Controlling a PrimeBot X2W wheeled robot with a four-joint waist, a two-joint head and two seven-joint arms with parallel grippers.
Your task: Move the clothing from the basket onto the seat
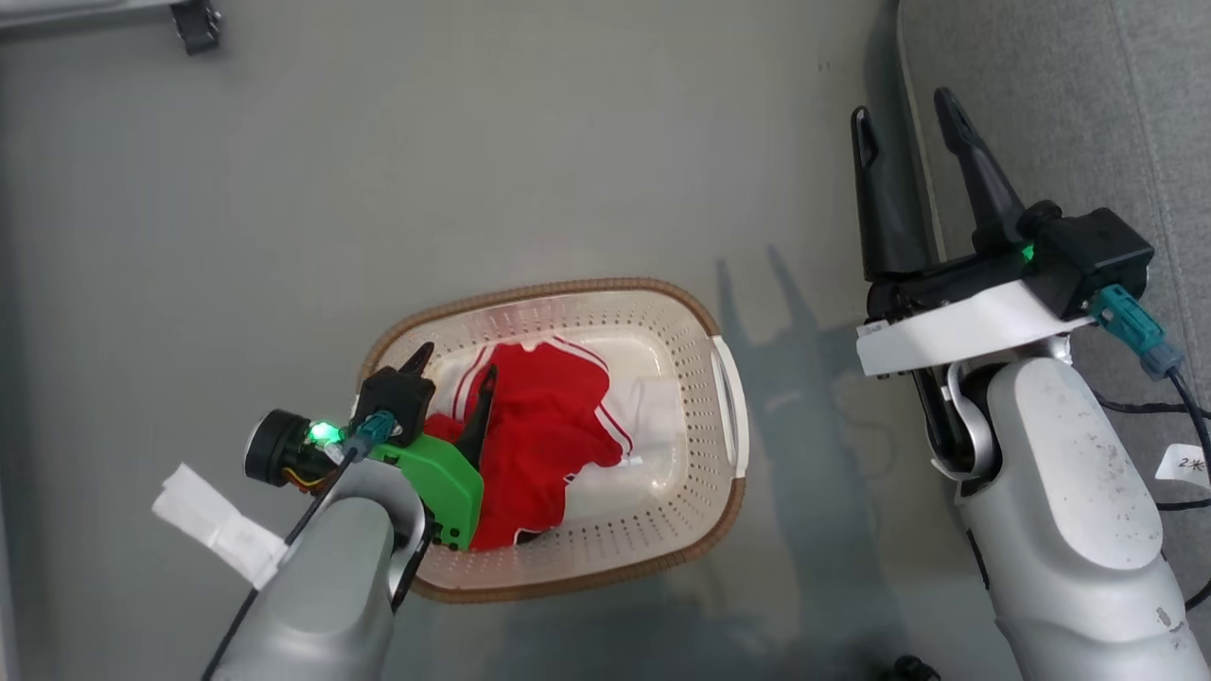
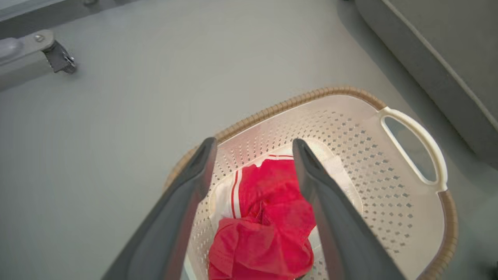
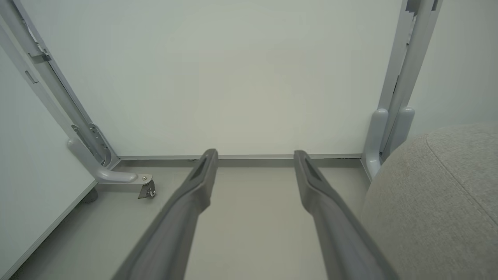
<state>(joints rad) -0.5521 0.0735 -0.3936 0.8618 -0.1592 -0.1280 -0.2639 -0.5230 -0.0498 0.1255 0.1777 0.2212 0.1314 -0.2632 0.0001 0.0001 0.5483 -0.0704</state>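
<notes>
The left fingers (image 1: pixel 482 407) hang spread wide over the near end of the basket (image 1: pixel 662 331), pinching nothing. Straight below and between them lies the clothing (image 1: pixel 544 416), a crumpled red heap with white stripe trim on the basket's bottom. One finger stands over the red cloth and the other sits by the brown rim. I cannot tell whether either tip touches the fabric.

Looking along the left fingers (image 2: pixel 186 194), the clothing (image 2: pixel 268 225) bunches in the gap between them. The perforated wall of the basket (image 2: pixel 350 128) curves away beyond the tips, its white handle off to the right side. Further that way runs the edge of the grey seat (image 2: pixel 439 46).

The basket stands on the grey floor (image 1: pixel 378 142).

The right fingers (image 1: pixel 885 199) are well apart from the basket, also spread and holding nothing. Their tips point over the seam edge of the seat (image 1: pixel 1060 113). Along the right fingers (image 3: pixel 186 202), the seat (image 3: pixel 435 194) bulges just to the right, and ahead of the tips a pale panel (image 3: pixel 233 77) rises from the floor, with a castor foot (image 3: pixel 146 190) off to the left.
</notes>
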